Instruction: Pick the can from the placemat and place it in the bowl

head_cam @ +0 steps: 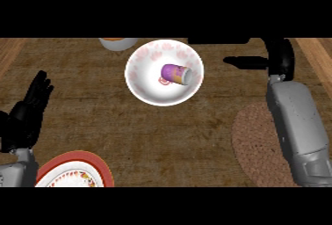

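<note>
can (176,74) on its side in bowl (146,66), open end facing right

Can (176,74) on side in bowl (148,85); placemat (256,149) front-right; plate (84,165) front-left; cup (118,43) behind.

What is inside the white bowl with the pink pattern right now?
A purple can lies on its side inside the white pink-patterned bowl. It covers the part of the bowl's floor under it, so nothing can be seen there.

head view — steeply down on counter (162,132) | close | forearms enter from lower edge
</note>
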`<control>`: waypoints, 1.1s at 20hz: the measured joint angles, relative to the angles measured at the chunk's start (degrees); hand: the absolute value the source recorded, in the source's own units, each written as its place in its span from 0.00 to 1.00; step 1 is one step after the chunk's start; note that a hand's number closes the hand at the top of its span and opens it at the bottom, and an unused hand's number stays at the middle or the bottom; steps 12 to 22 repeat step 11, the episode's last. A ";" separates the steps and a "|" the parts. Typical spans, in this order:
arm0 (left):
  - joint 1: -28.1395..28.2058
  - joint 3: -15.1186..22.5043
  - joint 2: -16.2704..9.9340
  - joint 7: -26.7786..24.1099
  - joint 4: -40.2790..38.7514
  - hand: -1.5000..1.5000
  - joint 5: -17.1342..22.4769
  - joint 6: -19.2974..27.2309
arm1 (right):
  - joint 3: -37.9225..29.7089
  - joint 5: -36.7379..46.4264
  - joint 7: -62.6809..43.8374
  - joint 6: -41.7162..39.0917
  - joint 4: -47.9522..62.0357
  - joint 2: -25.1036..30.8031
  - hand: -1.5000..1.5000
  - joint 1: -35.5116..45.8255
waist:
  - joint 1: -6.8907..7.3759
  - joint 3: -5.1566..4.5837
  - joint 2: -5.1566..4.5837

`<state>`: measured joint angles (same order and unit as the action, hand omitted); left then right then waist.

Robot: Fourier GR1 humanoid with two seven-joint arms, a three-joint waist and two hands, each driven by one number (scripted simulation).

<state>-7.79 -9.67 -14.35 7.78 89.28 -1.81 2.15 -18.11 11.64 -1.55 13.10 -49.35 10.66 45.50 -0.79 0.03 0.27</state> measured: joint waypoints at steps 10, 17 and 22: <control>-0.36 -0.22 0.34 -0.70 -1.11 0.50 -0.03 -0.72 | -5.17 -13.63 1.97 -17.56 -15.13 6.75 0.00 -17.53 | 0.11 -0.03 -0.08; 0.14 -0.07 0.59 -1.24 -1.04 0.50 -0.23 -0.73 | -5.36 -14.89 0.89 -18.41 -17.70 6.90 0.00 -18.81 | 0.13 -0.01 -0.09; 0.14 -0.07 0.59 -1.24 -1.04 0.50 -0.23 -0.73 | -5.36 -14.89 0.89 -18.41 -17.70 6.90 0.00 -18.81 | 0.13 -0.01 -0.09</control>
